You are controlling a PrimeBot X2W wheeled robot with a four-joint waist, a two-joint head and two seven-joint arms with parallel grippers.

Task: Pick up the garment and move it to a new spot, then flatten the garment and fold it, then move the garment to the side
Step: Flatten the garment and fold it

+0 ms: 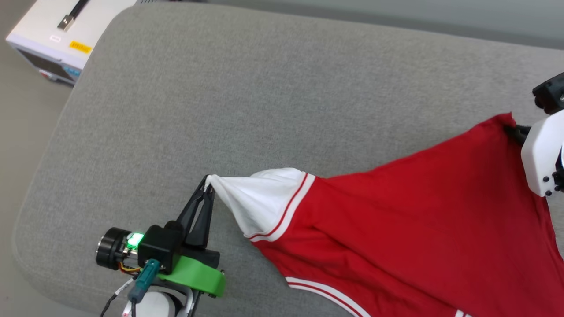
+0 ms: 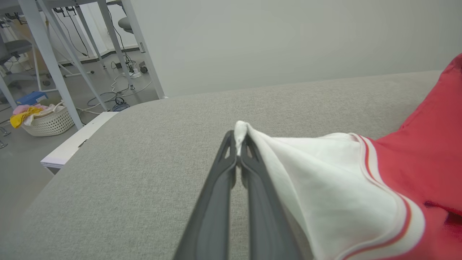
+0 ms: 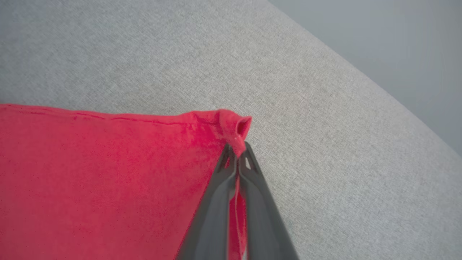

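At near left, left hand (image 1: 207, 182) is pinching the very tip of the white sleeve (image 1: 260, 198). Its fingers are pressing flat together on the cloth and pointing toward the far right.

From that pinch the garment (image 1: 418, 211) is fanning out rightward over the grey cushion (image 1: 220, 88): sleeve first, then striped trim, then the red body. The body is widening toward the near right and running off the near edge of the head view. The top edge is pulling into a fairly straight, taut-looking line between the two pinch points.

At far right, right hand (image 3: 237, 151) is clamping the red corner (image 1: 502, 121), with a small roll of hem poking out past the closed fingertips. Its fingers are pointing back left, roughly at the other hand.

Key relation: the long axis is running diagonally, near-left to far-right, with one hand on each end, so the left arm is nearer. Both are already gripping, with the cloth spanning between them. Most of the bare cushion is lying to the far left of that line.

My read: the carry-to-new-spot step is underway, and the next move depends on both hands travelling together to hold that spacing. Closing the gap would likely slacken the top edge. Widening it would be loading the thin sleeve-tip pinch, which looks like the weaker grip.

I can't tell whether the red body is touching the cushion or hanging just above it.
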